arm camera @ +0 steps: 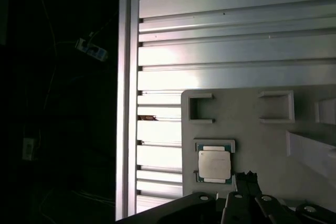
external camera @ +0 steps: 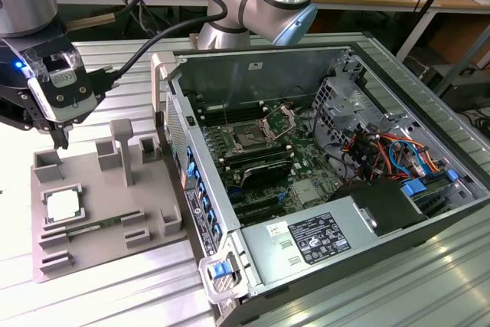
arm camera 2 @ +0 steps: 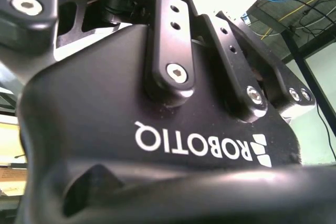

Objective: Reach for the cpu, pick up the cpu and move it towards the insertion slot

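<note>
The cpu (external camera: pixel 61 206) is a pale silver square chip lying flat in a recess of the grey fixture plate (external camera: pixel 99 189), at the exterior view's left. In the first wrist view the cpu (arm camera: pixel 214 164) lies just beside my fingertips. My gripper (external camera: pixel 61 140) hangs above the plate's far edge, higher than the chip and apart from it. The gripper (arm camera: pixel 245 178) looks shut, with nothing between its tips. The insertion slot (external camera: pixel 251 137) is a square socket with a dark centre and a raised silver bracket, on the motherboard inside the open computer case.
Upright grey posts (external camera: pixel 122 151) and small brackets stand on the fixture plate between the chip and the computer case (external camera: pixel 306 189). The case wall (external camera: pixel 180 135) rises right of the plate. A ribbed aluminium table (arm camera: pixel 236 40) lies underneath. Cables and drive cages fill the case's right side.
</note>
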Controlling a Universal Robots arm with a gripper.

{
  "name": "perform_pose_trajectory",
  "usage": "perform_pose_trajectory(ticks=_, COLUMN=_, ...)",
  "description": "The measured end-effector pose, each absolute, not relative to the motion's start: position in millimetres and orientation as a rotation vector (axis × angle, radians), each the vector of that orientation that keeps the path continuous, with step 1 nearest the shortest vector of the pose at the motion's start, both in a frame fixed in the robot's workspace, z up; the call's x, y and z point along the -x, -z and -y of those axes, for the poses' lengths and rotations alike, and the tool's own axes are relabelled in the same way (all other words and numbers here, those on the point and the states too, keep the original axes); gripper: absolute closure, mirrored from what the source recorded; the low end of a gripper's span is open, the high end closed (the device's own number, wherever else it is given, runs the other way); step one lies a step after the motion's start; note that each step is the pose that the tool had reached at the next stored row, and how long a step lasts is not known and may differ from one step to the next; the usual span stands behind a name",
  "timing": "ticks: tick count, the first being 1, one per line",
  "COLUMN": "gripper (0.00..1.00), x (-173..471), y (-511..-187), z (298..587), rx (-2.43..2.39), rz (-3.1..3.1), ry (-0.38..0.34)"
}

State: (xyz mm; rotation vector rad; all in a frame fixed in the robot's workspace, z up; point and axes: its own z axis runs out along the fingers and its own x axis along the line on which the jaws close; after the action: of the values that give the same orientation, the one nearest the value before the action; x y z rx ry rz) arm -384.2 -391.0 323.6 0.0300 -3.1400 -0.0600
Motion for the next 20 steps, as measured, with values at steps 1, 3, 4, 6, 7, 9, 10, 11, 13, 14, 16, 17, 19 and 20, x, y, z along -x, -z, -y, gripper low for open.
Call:
perform_pose_trajectory(ticks=1, gripper=0.89, x=384.2, y=-323.3, z=391.0, rx=-0.030, rz=3.140, ry=0.060)
perform_pose_trajectory(ticks=3, gripper=0.89, x=384.3, y=-322.6, z=391.0, rx=-0.030, rz=3.140, ry=0.060)
perform_pose_trajectory(ticks=4, gripper=0.89, x=384.3, y=-322.3, z=391.0, rx=-0.030, rz=3.140, ry=0.060)
perform_pose_trajectory(ticks=6, gripper=0.89, x=384.4, y=-321.8, z=391.0, rx=-0.030, rz=3.140, ry=0.060)
perform_pose_trajectory(ticks=7, gripper=0.89, x=384.4, y=-321.5, z=391.0, rx=-0.030, rz=3.140, ry=0.060)
perform_pose_trajectory(ticks=9, gripper=0.89, x=384.5, y=-321.1, z=391.0, rx=-0.030, rz=3.140, ry=0.060)
perform_pose_trajectory(ticks=10, gripper=0.89, x=384.5, y=-320.9, z=391.0, rx=-0.030, rz=3.140, ry=0.060)
perform_pose_trajectory(ticks=11, gripper=0.89, x=384.5, y=-320.7, z=391.0, rx=-0.030, rz=3.140, ry=0.060)
perform_pose_trajectory(ticks=13, gripper=0.89, x=384.5, y=-320.2, z=390.9, rx=-0.030, rz=3.140, ry=0.060)
perform_pose_trajectory(ticks=14, gripper=0.89, x=384.6, y=-320.0, z=391.0, rx=-0.030, rz=3.140, ry=0.060)
perform_pose_trajectory(ticks=16, gripper=0.89, x=384.6, y=-319.5, z=391.0, rx=-0.030, rz=3.140, ry=0.060)
perform_pose_trajectory(ticks=17, gripper=0.89, x=384.6, y=-319.4, z=391.0, rx=-0.030, rz=3.140, ry=0.060)
perform_pose_trajectory(ticks=19, gripper=0.89, x=384.7, y=-318.9, z=391.0, rx=-0.030, rz=3.140, ry=0.060)
perform_pose_trajectory(ticks=20, gripper=0.89, x=384.7, y=-318.7, z=391.0, rx=-0.030, rz=3.140, ry=0.060)
